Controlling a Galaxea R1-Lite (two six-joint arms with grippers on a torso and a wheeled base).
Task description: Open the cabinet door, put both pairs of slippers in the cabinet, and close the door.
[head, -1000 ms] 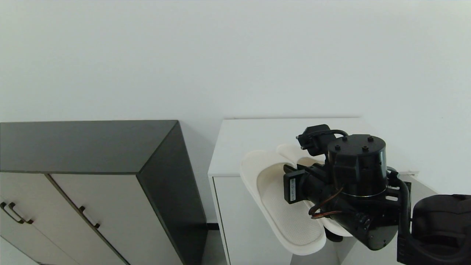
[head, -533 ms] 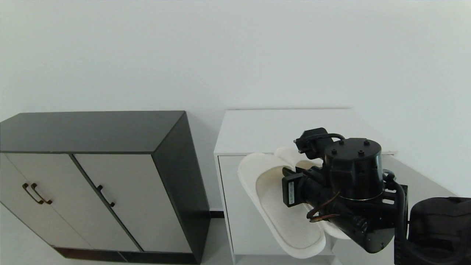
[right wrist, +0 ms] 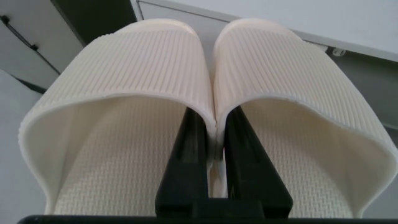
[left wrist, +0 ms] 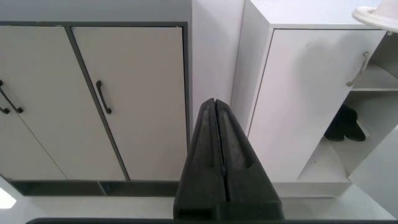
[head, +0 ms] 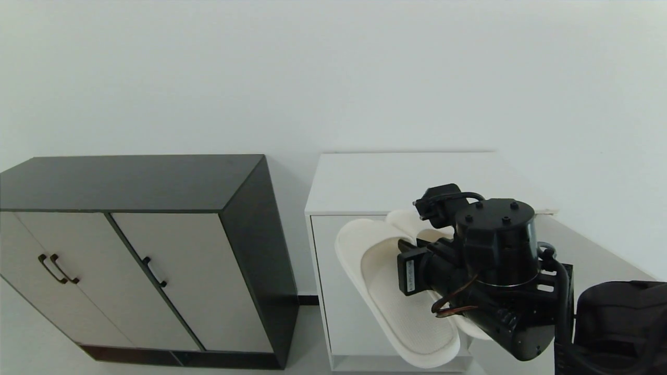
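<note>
Aloft, right fingers (right wrist: 186, 155) pinch both cream slippers (right wrist: 143, 81) before the white cabinet (head: 365, 182); left fingers (left wrist: 205, 155) closed.

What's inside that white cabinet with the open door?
A dark pair of slippers lies below a shelf. The closed door covers the rest.

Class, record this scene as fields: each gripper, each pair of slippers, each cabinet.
Right gripper: fingers shut on the cream slippers, pinching their inner edges together
Left gripper: fingers shut, empty
White cabinet: open, shelves showing
Dark slippers: inside it, on a lower shelf
Black cabinet: doors shut
</note>
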